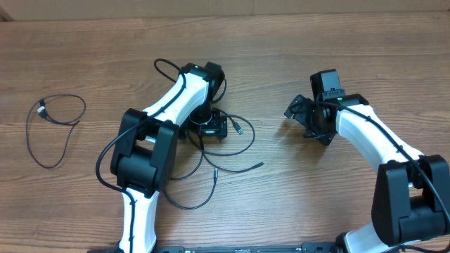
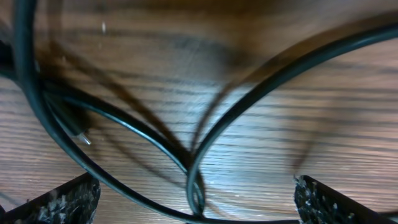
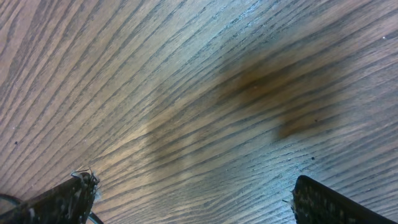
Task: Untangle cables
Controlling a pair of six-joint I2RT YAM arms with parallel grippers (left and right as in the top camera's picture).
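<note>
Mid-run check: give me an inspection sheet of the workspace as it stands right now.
Surface: wooden table, bare wood in front of the right arm.
Job's things: tangle of thin black cables under the left arm; one separate cable lying looped at the table's left side.
Clutter: nothing seen.
End effectors: left end effector open, low over the tangle, gripping nothing; right end effector open above bare wood.
Cables: thick black wire loops out beside the left arm.
Surroundings: nothing seen.
</note>
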